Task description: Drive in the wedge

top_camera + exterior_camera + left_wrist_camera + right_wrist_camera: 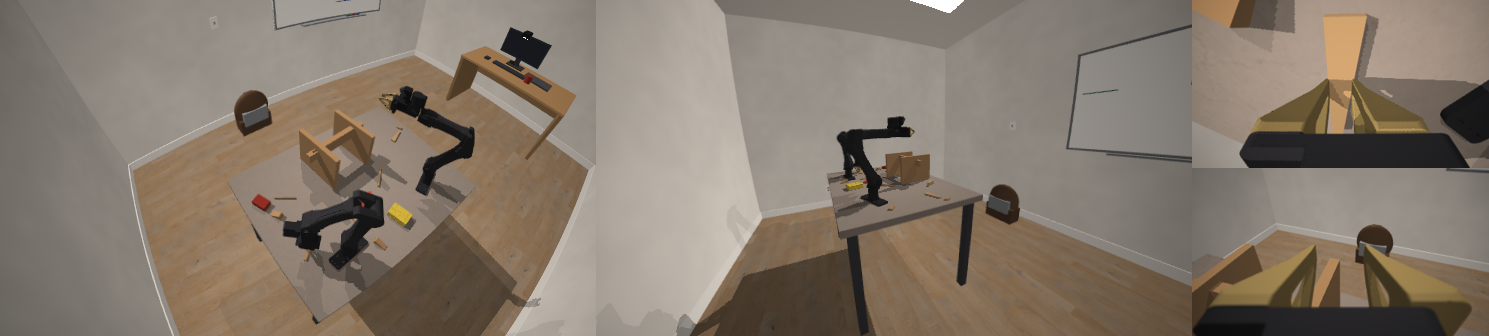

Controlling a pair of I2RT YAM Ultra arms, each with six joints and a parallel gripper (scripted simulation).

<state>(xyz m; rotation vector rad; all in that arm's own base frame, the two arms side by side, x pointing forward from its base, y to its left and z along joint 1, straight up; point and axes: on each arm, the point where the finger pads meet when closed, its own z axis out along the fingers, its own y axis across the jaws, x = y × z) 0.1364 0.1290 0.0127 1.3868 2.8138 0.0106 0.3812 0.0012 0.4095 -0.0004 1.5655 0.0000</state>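
Left gripper (pixel 1340 79) closed on a wedge (pixel 307 255) (pixel 1346 45) near the worktop's (pixel 325 306) (pixel 906 215) (pixel 1417 37) (pixel 1351 301) edge, presumably for driving. Right gripper (pixel 383 99) (pixel 912 132) (pixel 1340 246) empty, part-open.

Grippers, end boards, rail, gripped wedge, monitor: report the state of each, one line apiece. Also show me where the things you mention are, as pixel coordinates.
Left gripper (pixel 1340 79): shut on the wedge.
Right gripper (pixel 382 101) (pixel 913 132) (pixel 1340 246): partly open, nothing between its fingers.
Wedge (pixel 307 255) (pixel 1345 46): between the left fingers, broad end pointing out beyond them.
End boards (pixel 311 146) (pixel 915 172) (pixel 1331 277): both upright.
Rail (pixel 337 140): spanning between the boards; tightness cannot be told.
Monitor (pixel 526 49): screen dark.
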